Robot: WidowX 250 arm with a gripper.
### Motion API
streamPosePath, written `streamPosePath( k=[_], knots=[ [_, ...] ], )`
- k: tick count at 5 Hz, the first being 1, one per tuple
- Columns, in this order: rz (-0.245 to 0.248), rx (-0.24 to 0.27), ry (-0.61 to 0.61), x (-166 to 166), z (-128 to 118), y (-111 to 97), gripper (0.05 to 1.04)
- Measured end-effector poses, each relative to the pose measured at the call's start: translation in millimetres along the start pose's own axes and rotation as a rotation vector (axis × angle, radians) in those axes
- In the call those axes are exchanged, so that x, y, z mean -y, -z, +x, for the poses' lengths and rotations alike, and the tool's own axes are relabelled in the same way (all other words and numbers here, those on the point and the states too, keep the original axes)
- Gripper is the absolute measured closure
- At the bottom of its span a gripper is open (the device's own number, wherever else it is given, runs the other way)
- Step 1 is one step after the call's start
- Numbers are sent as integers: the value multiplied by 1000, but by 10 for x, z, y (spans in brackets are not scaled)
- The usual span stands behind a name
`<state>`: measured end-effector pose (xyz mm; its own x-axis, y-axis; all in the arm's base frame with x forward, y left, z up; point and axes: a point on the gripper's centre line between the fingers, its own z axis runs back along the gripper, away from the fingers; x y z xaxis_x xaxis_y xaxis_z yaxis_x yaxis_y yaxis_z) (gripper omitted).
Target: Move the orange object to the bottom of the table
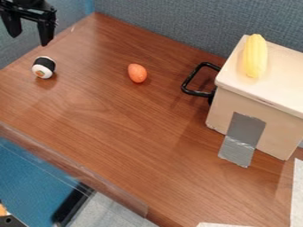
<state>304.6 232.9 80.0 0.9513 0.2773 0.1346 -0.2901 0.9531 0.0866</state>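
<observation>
The black two-finger gripper (28, 40) hangs at the upper left of the camera view, near the far left corner of the wood-grain table (118, 124), with its jaws wide apart and their tips pointing down. The orange egg-shaped object (137, 73) lies on the upper part of the table, between a toy sushi roll (44, 67) on its left and a black loop handle (189, 84) on its right, well apart from the gripper. The sushi roll, white with a black band and an orange spot on its end, sits below the gripper in the view, near the table's left edge. The handle juts from the left side of a cream-colored box (222, 113) that stands at the right of the table. On the box's lid rests a yellow toy ear of corn (255, 55), pointing roughly up and down the view. A strip of silver tape (241, 139) runs down the front of the box onto the tabletop. Blue-gray fabric panels (172, 22) rise behind the table, and pieces of white paper (297, 195) show at the lower right.
</observation>
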Motion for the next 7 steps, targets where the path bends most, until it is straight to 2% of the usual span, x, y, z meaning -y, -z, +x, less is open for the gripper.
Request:
streamPosePath(
  k=[1,2,3,4,5,6,7],
  knots=[
    [-17,-28,-5,47,-24,117,84],
    [-45,-20,18,469,82,133,84],
    [-37,-27,64,1071,196,49,84],
    [-35,-40,61,1393,311,41,84],
    [-40,-34,52,1612,395,56,84],
    [-43,-48,40,1782,422,156,84],
    [-7,-50,23,1760,432,297,84]
  ],
)
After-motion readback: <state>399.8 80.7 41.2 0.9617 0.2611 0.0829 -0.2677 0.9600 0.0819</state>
